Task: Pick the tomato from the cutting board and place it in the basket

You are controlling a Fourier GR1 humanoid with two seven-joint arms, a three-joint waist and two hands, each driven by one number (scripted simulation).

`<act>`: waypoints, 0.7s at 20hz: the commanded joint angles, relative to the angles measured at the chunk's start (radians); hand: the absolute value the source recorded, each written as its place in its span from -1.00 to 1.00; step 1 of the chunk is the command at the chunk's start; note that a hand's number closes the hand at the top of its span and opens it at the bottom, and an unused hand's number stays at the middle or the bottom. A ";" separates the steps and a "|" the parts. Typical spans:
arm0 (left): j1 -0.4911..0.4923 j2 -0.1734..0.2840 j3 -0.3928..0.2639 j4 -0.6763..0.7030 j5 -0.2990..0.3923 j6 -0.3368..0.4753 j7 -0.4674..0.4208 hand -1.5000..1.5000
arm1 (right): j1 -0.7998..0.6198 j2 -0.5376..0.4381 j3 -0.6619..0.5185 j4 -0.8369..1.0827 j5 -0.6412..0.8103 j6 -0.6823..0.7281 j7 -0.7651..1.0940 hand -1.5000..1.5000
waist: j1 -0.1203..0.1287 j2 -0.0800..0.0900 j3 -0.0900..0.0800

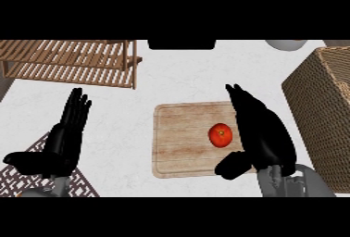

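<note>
while the white counter [184, 78] carried everything in view, the largest thing on it was the wicker basket [321, 106] at the right edge, partly cut off by the frame; its inside could not be seen, so whether anything lay in it could not be told. next in size came a slatted wooden rack [71, 62] at the upper left, a patterned mat [21, 178] at the lower left, and then the cutting board [188, 141] near the middle, with the tomato [220, 134] lying on its right half, still not picked up.

the right robot hand [263, 134] hung over the board's right edge, fingers straight and open, the thumb spread low, just beside the tomato but not closed round it. the left robot hand [65, 136] rested open over the mat, fingers up, well apart from the board.

the likeliest trouble, as i judged it, was the round tomato rolling off across the board if the fingers nudged it before the thumb came round. a grasp set too far to one side could also let it squirm out during the lift. the basket wall stood tall and close to the right forearm, so a low carry might catch the rim and knock the tomato loose short of the opening.
</note>
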 commanded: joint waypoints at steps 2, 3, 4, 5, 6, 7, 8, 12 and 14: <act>0.024 -0.018 0.016 0.037 0.005 -0.047 -0.051 0.00 | 0.088 0.025 0.018 -0.023 0.054 0.037 0.108 -1.00 | -0.002 0.002 0.001; -0.022 -0.031 0.015 0.023 -0.011 -0.014 -0.010 0.00 | -0.002 0.076 -0.015 0.072 0.058 0.043 0.110 -1.00 | 0.004 0.003 0.001; 0.039 -0.009 0.041 0.047 0.002 -0.058 -0.081 0.00 | 0.035 0.062 -0.003 -0.045 0.040 0.105 0.166 -1.00 | 0.000 0.001 0.000; 0.006 -0.055 -0.003 0.052 -0.031 -0.008 -0.037 0.00 | 0.074 0.094 0.061 0.003 0.108 0.041 0.133 -1.00 | -0.002 0.002 0.001; 0.002 -0.072 -0.005 0.070 -0.049 0.008 -0.056 0.00 | 0.108 0.071 0.042 0.002 0.119 0.031 0.093 -1.00 | -0.004 0.002 0.001; 0.000 -0.022 0.037 0.011 -0.002 -0.037 0.007 0.00 | 0.080 0.111 0.047 0.043 0.146 0.021 0.085 -1.00 | 0.004 0.002 0.001; -0.023 -0.059 -0.014 0.000 -0.051 0.015 0.028 0.00 | 0.096 0.127 0.069 0.103 0.196 -0.030 0.056 -1.00 | 0.003 0.002 0.002; 0.006 -0.034 0.044 0.050 -0.021 -0.065 -0.043 0.00 | 0.025 0.160 -0.012 0.143 0.212 0.038 0.046 -1.00 | 0.007 0.004 0.001; 0.010 -0.043 0.021 -0.031 -0.046 -0.019 0.032 0.00 | 0.073 0.173 0.020 0.169 0.274 -0.006 0.020 -1.00 | 0.009 0.002 0.002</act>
